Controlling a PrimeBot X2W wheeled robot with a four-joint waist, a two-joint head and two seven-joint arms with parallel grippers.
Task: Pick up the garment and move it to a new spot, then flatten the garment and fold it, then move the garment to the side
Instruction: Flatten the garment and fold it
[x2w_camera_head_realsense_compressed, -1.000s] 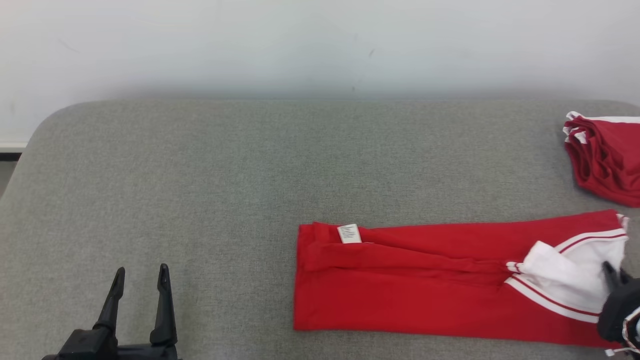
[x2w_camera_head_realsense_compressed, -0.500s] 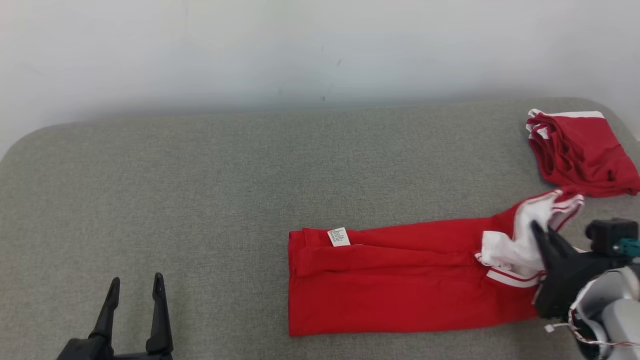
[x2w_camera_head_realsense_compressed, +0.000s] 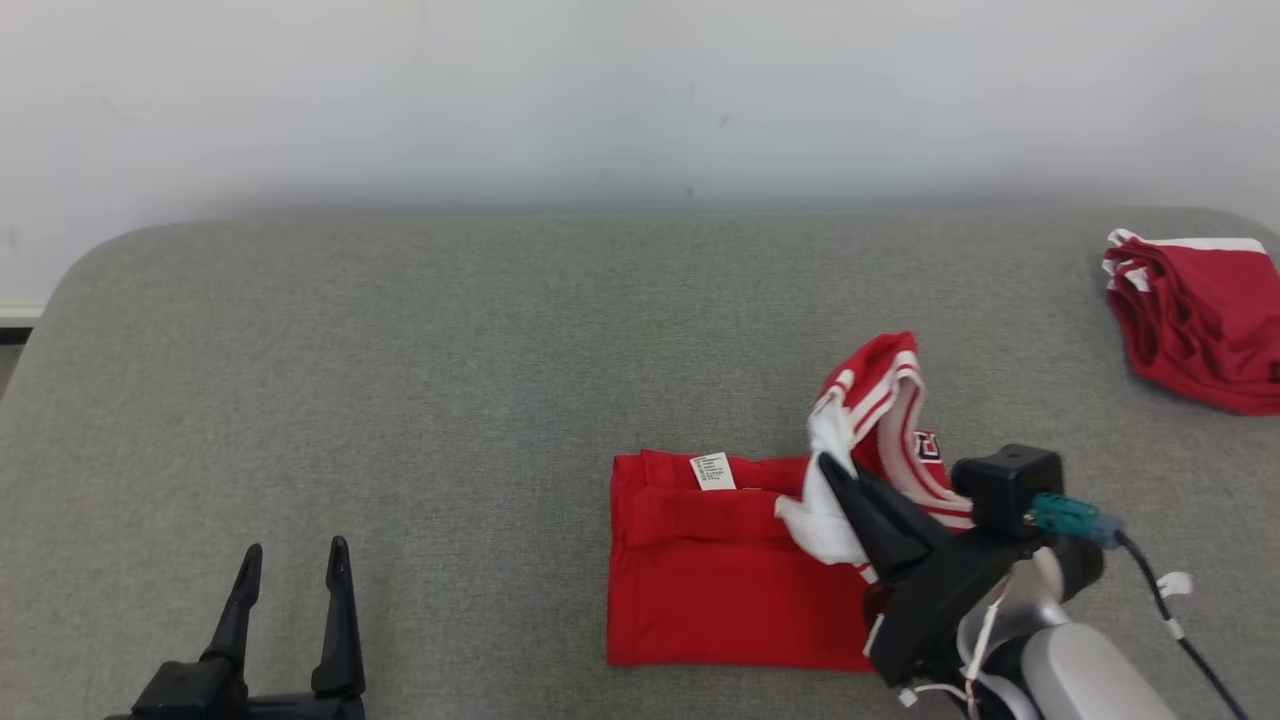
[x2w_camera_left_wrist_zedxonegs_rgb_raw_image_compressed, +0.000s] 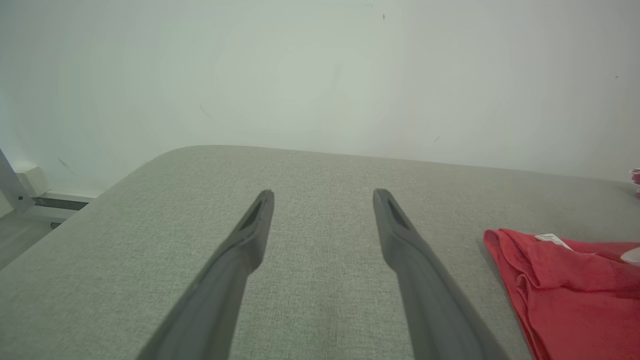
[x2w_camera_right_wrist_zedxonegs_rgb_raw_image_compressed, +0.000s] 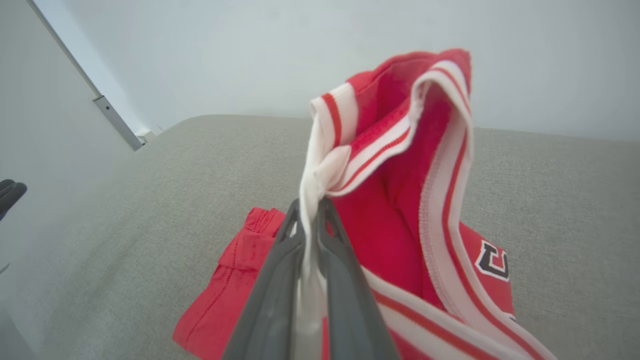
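Observation:
The red garment (x2w_camera_head_realsense_compressed: 720, 570) with white-striped trim lies folded lengthwise on the grey table (x2w_camera_head_realsense_compressed: 450, 380), a white label near its left end. My right gripper (x2w_camera_head_realsense_compressed: 835, 475) is shut on the white trim of its right end, which is lifted and carried over the flat part. In the right wrist view the gripper (x2w_camera_right_wrist_zedxonegs_rgb_raw_image_compressed: 310, 210) pinches that white fabric, and the striped red garment (x2w_camera_right_wrist_zedxonegs_rgb_raw_image_compressed: 400, 200) stands up above it. My left gripper (x2w_camera_head_realsense_compressed: 295, 555) stands open at the lower left with nothing between its fingers; in the left wrist view the gripper (x2w_camera_left_wrist_zedxonegs_rgb_raw_image_compressed: 322, 197) points over bare table, the garment (x2w_camera_left_wrist_zedxonegs_rgb_raw_image_compressed: 565, 285) to its right.
A second red garment (x2w_camera_head_realsense_compressed: 1195, 325), bunched and folded, lies at the table's far right edge. A pale wall runs behind the table. The table's left half is bare grey surface. A cable hangs from my right wrist (x2w_camera_head_realsense_compressed: 1160, 600).
My right gripper has carried the garment's right end up and leftward over the flat part, so the garment now looks much shorter. The camera shifted slightly. The left gripper stayed put.

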